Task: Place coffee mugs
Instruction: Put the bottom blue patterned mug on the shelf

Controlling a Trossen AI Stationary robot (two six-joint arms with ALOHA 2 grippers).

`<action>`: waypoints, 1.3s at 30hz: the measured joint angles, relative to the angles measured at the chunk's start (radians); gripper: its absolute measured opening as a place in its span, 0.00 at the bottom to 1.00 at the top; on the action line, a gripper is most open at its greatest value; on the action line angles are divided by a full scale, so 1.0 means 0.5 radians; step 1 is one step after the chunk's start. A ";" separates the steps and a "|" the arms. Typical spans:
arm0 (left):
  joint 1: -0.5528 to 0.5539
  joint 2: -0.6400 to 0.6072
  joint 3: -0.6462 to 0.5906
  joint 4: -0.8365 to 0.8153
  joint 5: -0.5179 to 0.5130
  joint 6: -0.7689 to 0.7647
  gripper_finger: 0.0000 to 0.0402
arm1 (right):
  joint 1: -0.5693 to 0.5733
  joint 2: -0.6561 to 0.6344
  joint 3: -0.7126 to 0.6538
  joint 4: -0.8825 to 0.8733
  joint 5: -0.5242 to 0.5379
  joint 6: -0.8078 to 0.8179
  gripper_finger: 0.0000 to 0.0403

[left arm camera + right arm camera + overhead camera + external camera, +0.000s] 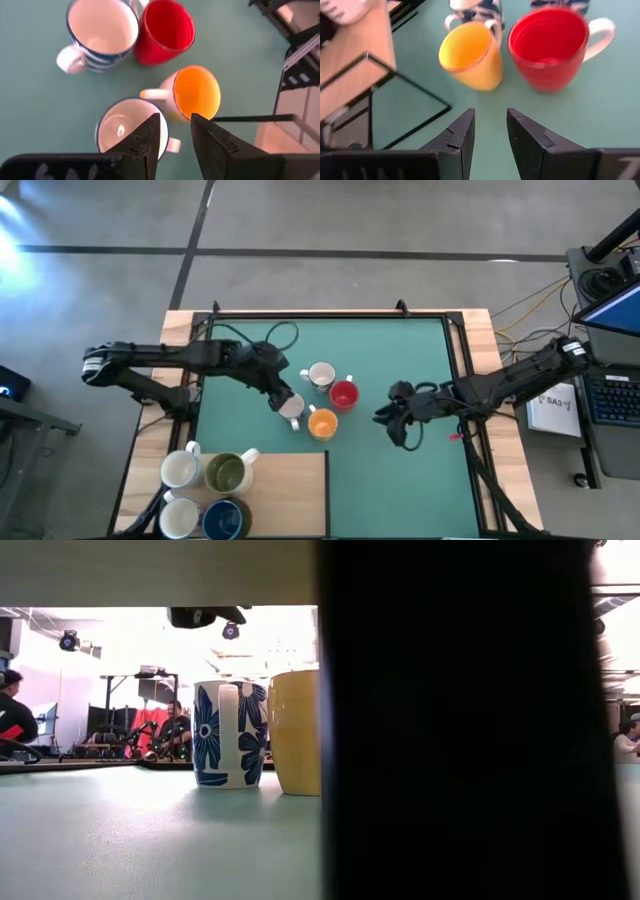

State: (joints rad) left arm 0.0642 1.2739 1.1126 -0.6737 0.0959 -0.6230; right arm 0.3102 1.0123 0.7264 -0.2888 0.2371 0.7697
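Four mugs stand upright in a cluster at the middle of the green table: a white-and-blue mug [320, 375], a red mug [344, 394], an orange mug [322, 422] and a white mug [291, 409]. My left gripper [288, 404] hangs open over the white mug [122, 127]. One finger is above its rim and the other is beyond its handle [173, 145]. My right gripper [386, 418] is open and empty to the right of the cluster, facing the orange mug [470, 55] and the red mug [550, 47]. Four more mugs stand on a wooden board at the near left. My left gripper comes at the white mug from above, pointing down, its fingers on either side of the rim at the handle side [165, 137]. I cannot tell whether a finger touches the mug. The mug stands upright on the table.
On the wooden board [290, 480] stand two white mugs [180, 470], [178, 515], an olive-green mug [227, 473] and a dark blue mug [222, 520]. A black frame borders the table. Bare green table lies at the near right. In the low view a dark object close to the camera hides the right half.
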 joint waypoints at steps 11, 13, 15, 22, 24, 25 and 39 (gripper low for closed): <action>-0.037 0.150 0.000 -0.117 -0.276 -0.297 0.23 | 0.303 -0.219 -0.555 0.599 0.002 0.095 0.24; -0.037 0.181 0.000 -0.171 -0.313 -0.334 0.23 | 0.361 -0.230 -0.642 0.726 0.002 0.102 0.24; -0.037 0.219 0.000 -0.253 -0.328 -0.367 0.23 | 0.419 -0.232 -0.719 0.867 0.002 0.132 0.24; -0.037 0.387 0.000 -0.329 -0.364 -0.413 0.23 | 0.607 -0.230 -0.977 1.366 0.009 0.315 0.22; -0.037 0.427 0.000 -0.331 -0.365 -0.413 0.23 | 0.651 -0.230 -1.030 1.427 0.040 0.370 0.22; -0.037 0.444 0.000 -0.333 -0.365 -0.413 0.23 | 0.673 -0.230 -1.056 1.450 0.051 0.402 0.21; -0.037 0.592 0.000 -0.336 -0.365 -0.412 0.22 | 0.772 -0.185 -1.226 1.359 0.052 0.906 0.21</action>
State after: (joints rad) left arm 0.0456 1.5700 1.1126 -0.8417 -0.0868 -0.8291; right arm 0.6960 0.9200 0.1135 0.3906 0.2630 1.2229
